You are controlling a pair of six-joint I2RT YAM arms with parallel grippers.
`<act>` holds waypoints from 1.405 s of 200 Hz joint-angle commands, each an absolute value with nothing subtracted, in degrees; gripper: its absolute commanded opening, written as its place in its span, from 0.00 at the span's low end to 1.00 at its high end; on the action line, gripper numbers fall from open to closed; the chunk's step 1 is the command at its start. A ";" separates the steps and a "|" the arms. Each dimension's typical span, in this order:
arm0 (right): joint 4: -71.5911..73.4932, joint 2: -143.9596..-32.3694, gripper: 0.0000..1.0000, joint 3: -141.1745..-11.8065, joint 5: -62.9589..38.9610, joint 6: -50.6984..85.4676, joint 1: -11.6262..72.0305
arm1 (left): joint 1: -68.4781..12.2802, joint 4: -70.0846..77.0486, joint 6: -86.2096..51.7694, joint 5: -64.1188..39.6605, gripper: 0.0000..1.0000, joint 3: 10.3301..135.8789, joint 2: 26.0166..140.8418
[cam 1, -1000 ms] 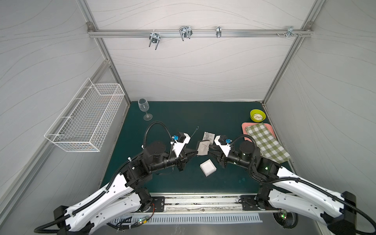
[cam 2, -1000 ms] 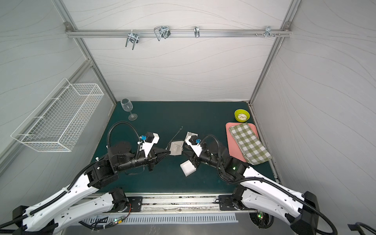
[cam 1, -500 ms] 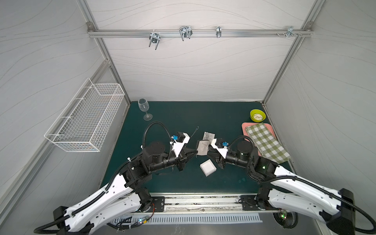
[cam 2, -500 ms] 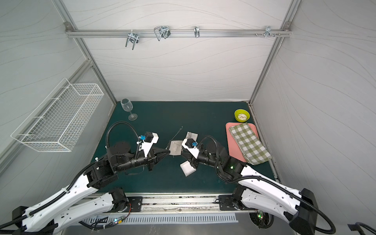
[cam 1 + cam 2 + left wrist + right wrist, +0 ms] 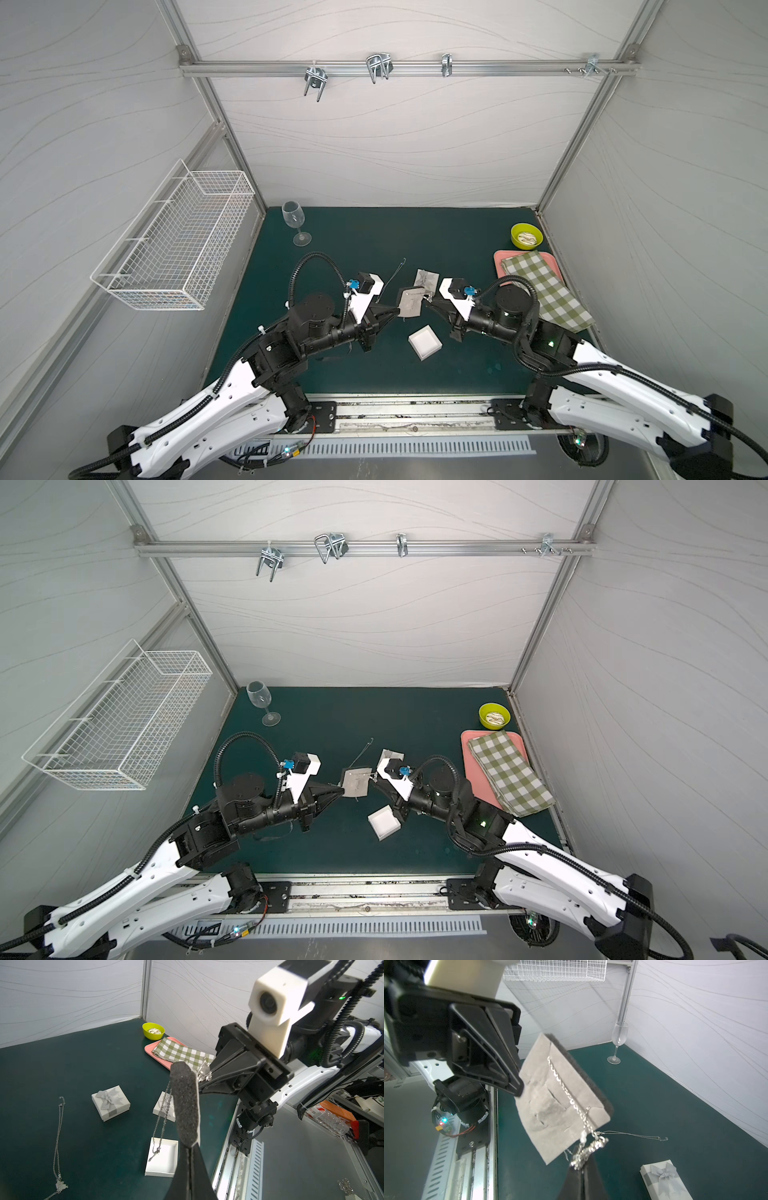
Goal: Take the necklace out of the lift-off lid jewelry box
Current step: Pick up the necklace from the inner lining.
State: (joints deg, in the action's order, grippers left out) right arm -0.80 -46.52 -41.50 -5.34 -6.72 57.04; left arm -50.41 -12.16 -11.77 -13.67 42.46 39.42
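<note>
My left gripper [image 5: 395,309] [image 5: 189,1147] is shut on a grey foam insert pad [image 5: 410,302] [image 5: 550,1105], held in the air over the mat. The silver necklace [image 5: 564,1086] runs across the pad's face, and its chain [image 5: 164,1109] hangs down behind the pad. At the pad's edge my right gripper [image 5: 583,1164] [image 5: 374,777] is shut on the necklace's bunched pendant end [image 5: 588,1151]. The open white box base [image 5: 424,341] [image 5: 164,1157] sits empty on the mat below. A white lid with a grey bow [image 5: 111,1102] [image 5: 427,277] rests further back.
A second necklace [image 5: 59,1136] [image 5: 633,1135] lies loose on the green mat. Another small white box [image 5: 164,1106] sits beside the base. A wine glass [image 5: 296,222] stands back left. A yellow bowl [image 5: 526,236] and a pink tray [image 5: 498,262] with a checked cloth are at the right.
My right gripper has closed its jaws on the necklace at the pad's edge. The left gripper has moved slightly left, holding the pad.
</note>
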 commanded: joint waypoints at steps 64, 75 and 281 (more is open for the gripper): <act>-19.26 -49.89 0.00 -57.56 4.50 -0.05 55.78 | -50.70 -13.14 -13.29 -12.44 0.00 36.79 33.52; -21.03 -51.39 0.00 -59.86 4.14 0.17 55.39 | -50.71 -13.23 -13.92 -12.50 0.00 35.51 31.59; -30.85 -75.59 0.00 -74.10 2.57 6.36 48.89 | -50.72 -27.58 -16.88 -11.83 0.00 33.02 9.18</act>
